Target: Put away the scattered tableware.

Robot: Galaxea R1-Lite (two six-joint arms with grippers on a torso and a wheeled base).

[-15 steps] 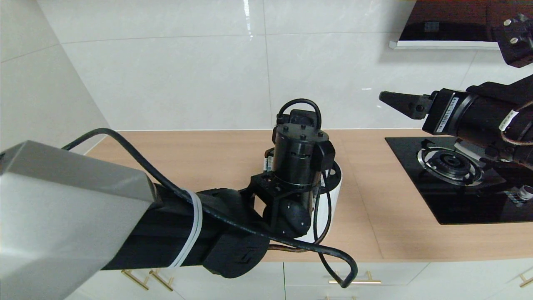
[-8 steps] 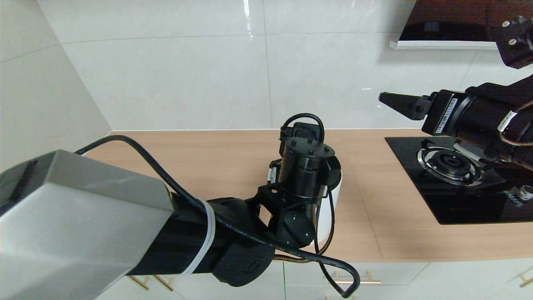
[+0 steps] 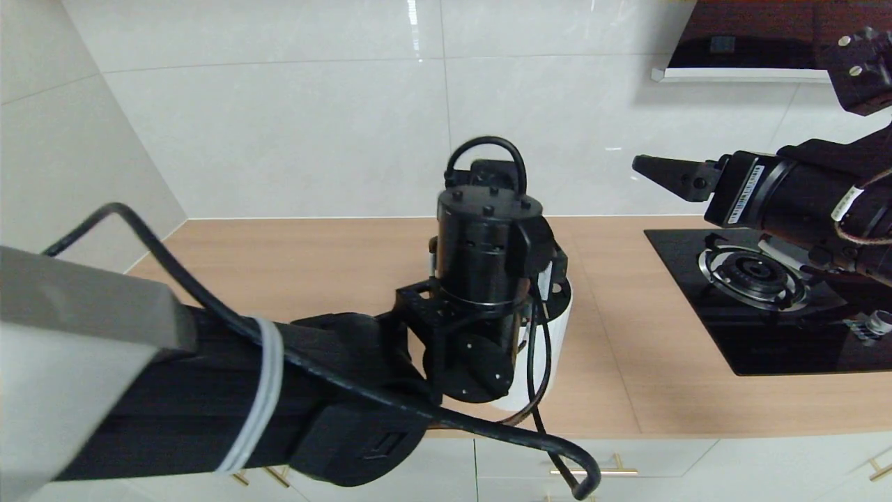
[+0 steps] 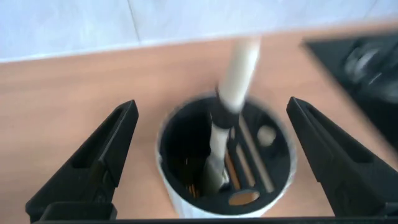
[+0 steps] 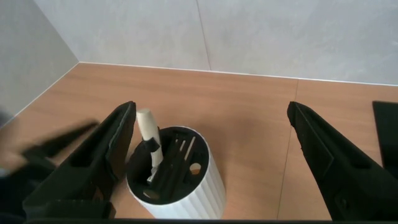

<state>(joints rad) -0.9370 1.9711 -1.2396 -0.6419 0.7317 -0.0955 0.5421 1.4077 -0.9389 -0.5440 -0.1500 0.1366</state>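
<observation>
Setting: a kitchen corner with pale wall tiles [image 3: 279,139] behind one light wooden desk [image 3: 313,258]. One black glass hob [image 3: 697,307] is set into the desk's right part, and one ring burner [image 3: 752,273] shows on it.
Holder: one white round utensil holder [image 5: 193,186] with a black slotted insert stands upright on the desk, left of the hob and apart from it.
Tableware: one utensil [image 4: 238,62] with a cream handle stands in the holder. Its handle is up and leaning, and its lower end sits in a slot. Brownish bits deeper in other slots are too blurred to name.
Left arm: the left gripper [image 4: 211,109] is nearly level beside the top of the holder. Its two fingers are spread wide, one to each side of the rim, gripping nothing. The cream handle rises between them.
Right arm: the right gripper [image 5: 211,112] is raised above the desk near the hob's left edge. It points toward the holder from well apart, its two fingers spread wide and holding nothing.
</observation>
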